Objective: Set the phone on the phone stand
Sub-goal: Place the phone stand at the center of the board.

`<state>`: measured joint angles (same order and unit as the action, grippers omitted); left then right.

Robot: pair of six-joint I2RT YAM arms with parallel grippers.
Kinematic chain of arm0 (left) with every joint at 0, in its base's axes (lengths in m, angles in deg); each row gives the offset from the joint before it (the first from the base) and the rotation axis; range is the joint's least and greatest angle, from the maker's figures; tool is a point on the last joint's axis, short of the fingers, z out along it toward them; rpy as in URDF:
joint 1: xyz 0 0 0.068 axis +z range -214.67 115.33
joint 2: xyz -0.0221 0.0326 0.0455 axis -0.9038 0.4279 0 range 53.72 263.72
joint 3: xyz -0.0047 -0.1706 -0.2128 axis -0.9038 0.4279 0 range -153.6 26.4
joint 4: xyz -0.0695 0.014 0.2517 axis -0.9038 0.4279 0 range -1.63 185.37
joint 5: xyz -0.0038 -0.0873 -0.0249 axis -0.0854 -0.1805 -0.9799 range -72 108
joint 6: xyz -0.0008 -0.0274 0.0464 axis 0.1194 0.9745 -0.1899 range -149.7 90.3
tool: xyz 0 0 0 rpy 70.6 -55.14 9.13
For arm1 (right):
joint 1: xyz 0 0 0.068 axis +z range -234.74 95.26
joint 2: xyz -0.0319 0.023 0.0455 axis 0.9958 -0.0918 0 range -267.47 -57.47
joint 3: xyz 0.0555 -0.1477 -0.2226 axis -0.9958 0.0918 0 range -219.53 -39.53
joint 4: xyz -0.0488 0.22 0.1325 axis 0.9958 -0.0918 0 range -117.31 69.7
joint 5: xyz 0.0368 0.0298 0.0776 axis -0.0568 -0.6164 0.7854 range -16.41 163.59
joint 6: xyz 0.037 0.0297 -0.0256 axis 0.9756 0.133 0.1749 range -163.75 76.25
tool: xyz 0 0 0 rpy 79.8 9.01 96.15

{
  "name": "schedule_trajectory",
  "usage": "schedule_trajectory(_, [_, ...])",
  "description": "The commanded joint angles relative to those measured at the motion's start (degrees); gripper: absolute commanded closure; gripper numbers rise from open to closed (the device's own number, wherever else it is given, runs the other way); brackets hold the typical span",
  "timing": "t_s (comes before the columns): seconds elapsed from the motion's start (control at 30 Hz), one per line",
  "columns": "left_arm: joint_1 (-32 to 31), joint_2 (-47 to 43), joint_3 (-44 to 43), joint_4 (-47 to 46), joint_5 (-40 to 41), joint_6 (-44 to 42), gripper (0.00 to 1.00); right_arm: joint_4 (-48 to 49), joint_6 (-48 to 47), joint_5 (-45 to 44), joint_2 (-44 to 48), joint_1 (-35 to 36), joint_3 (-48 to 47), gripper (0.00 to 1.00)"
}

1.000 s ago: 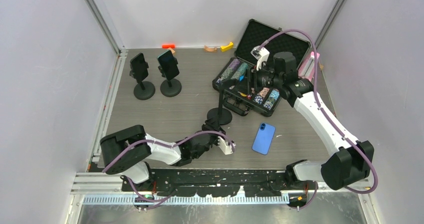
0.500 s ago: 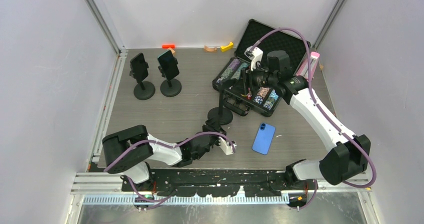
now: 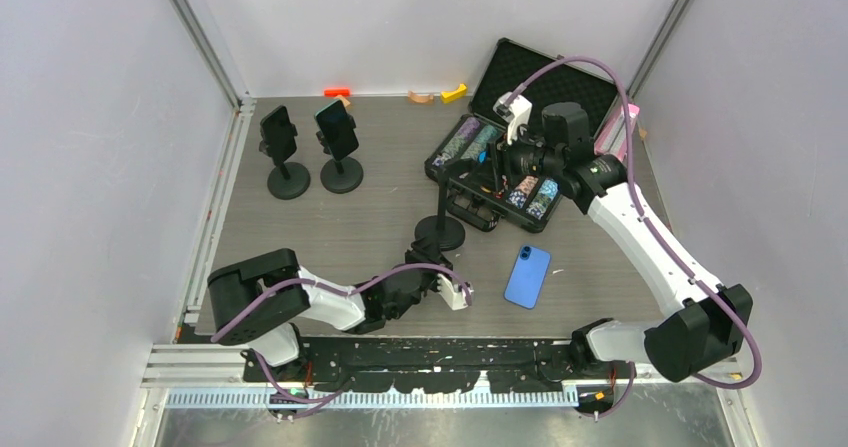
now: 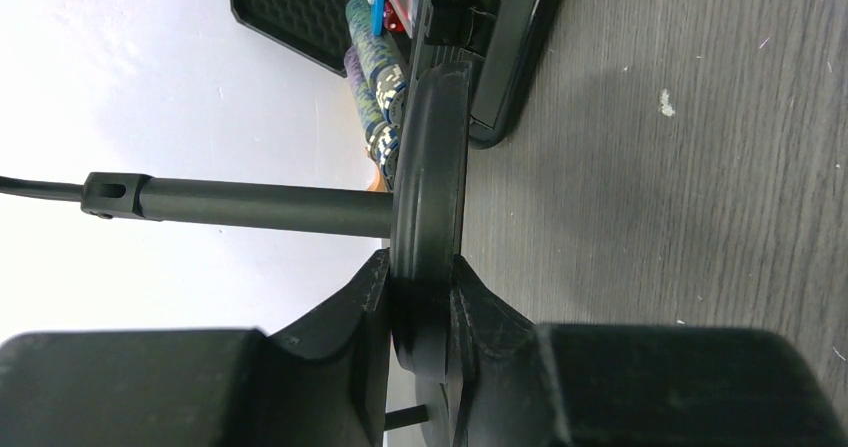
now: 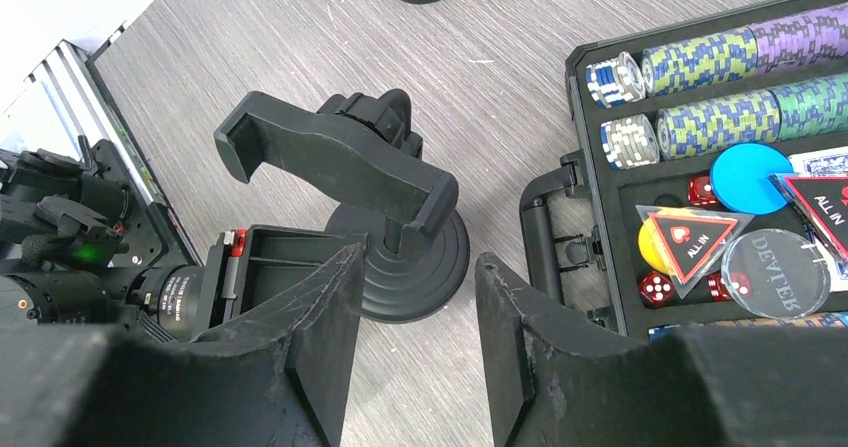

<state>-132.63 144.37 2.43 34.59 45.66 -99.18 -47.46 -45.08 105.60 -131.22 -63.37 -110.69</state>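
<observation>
The phone stand (image 3: 440, 231) is upright near the middle of the tabletop (image 3: 330, 229). Its round base is held up off the surface and its empty cradle (image 5: 335, 162) is at the top of the thin pole.

The left fingers (image 4: 345, 307) come in low from 7 o'clock and are clamped on the edge of the base disc, one above it and one beneath.

The right fingers (image 5: 300, 337) hang above the stand on its 2 o'clock side. They are spread apart and hold nothing. In the right wrist view the base shows in the gap between them, and the cradle is just beyond their tips.

The phone (image 3: 527, 276), blue, lies flat on the tabletop at about 4 o'clock from the stand's base, apart from both arms.

An open poker chip case (image 3: 545, 75) lies at 1 o'clock. Far off at 10 o'clock, a second stand (image 3: 282, 157) and a third stand (image 3: 340, 149) each carry a dark phone.
</observation>
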Motion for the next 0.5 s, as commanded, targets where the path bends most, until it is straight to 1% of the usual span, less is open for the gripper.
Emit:
schedule_trajectory(0.0, [-0.8, -1.2, -0.3, -8.8, 1.1, 0.0, 1.00, 0.8, -0.4, -0.2, 0.0, 0.2, -3.3, 0.51])
schedule_trajectory(0.23, [-1.2, -0.9, -0.3, -8.8, 1.1, -0.1, 1.00, 0.8, -0.2, -0.2, -1.1, 0.3, -4.6, 0.54])
schedule_trajectory(0.47, [-1.2, -1.3, -0.3, -8.8, 1.2, 0.0, 1.00, 0.9, 0.0, 0.0, -2.0, 0.6, -4.5, 0.60])
